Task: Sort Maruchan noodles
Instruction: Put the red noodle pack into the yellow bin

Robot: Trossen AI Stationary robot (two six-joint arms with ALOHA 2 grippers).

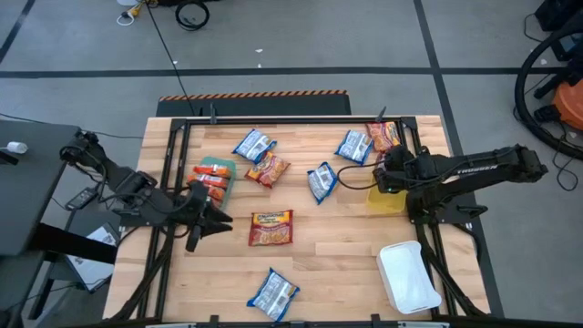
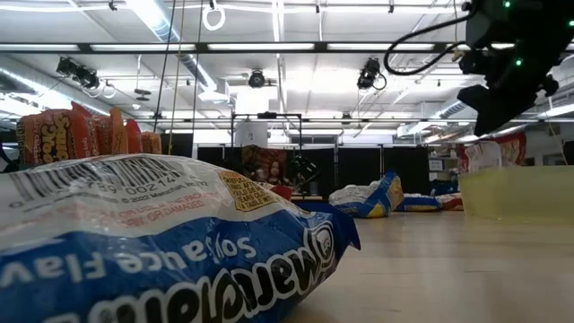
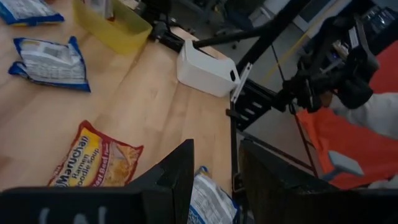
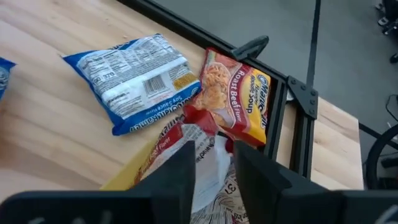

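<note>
right now the right claw [image 1: 381, 173] hangs over the yellow bin [image 1: 386, 198] on the right side of the wooden surface [image 1: 337, 246]. in the right wrist view its two fingers [image 4: 180, 174] are a little way apart, and a silvery packet with red [image 4: 208, 165] sits between them over the bin's yellow edge. i cannot tell if the fingers really squeeze it.

just past that claw lie a red and yellow roast beef packet [image 4: 236, 99] and a blue and white packet [image 4: 134, 78], close to the far right corner of the surface. the two packets touch.

the left claw [image 1: 208, 221] is on the left side, high over the surface, just beside a red noodle packet [image 1: 271, 228] that lies flat in the middle. its fingers [image 3: 177, 177] are apart with a small gap and hold nothing.

the teal bin [image 1: 217, 169] by the left arm has orange-red packets [image 1: 209, 179] standing in it. near it lie another blue and white packet [image 1: 253, 145] and an orange-red one [image 1: 268, 169]. one more blue packet [image 1: 322, 180] lies in the middle, and one [image 1: 272, 293] lies at the near edge, very close to the low camera.

the white bin [image 1: 407, 278] sits at the near right corner.
</note>
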